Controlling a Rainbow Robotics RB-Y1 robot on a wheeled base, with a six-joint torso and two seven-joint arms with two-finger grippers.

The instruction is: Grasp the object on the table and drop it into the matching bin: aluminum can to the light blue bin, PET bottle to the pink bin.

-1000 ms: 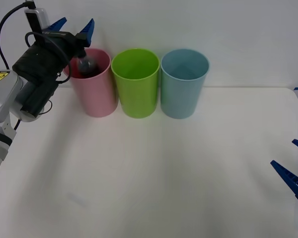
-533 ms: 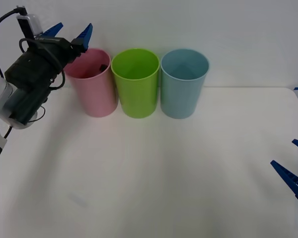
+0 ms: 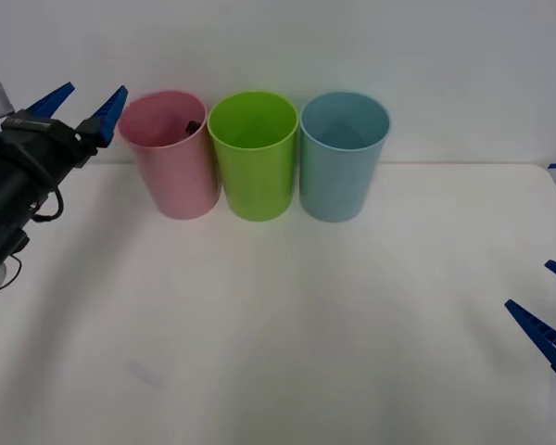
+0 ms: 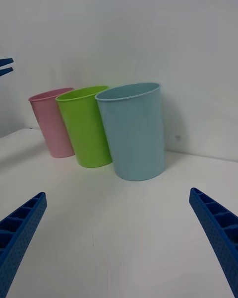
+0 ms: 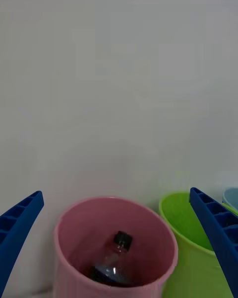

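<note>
While the right end effector (image 3: 549, 311) waits raised well above the near right edge of the table (image 3: 287, 315), its two blue fingers (image 4: 20, 228) are spread wide apart and hold nothing. It is well apart from the pink bin (image 3: 170, 153), far off to that bin's right and closer to the robot.

Farther back, three tall bins stand in a row on the table. The pink bin is the one at the left end. Just beside it, on its right, is the lime green bin (image 3: 253, 153), and they look like they touch or almost touch. The light blue bin (image 3: 344, 153) comes next, two places to the right of the pink bin.

The left end effector (image 3: 79, 104) hangs in the air just to the left of the pink bin, near its rim. Its fingers (image 5: 17, 228) are spread wide too, with nothing between them.

The PET bottle (image 5: 111, 263) lies inside the pink bin, leaning, with its black cap pointing up.
</note>
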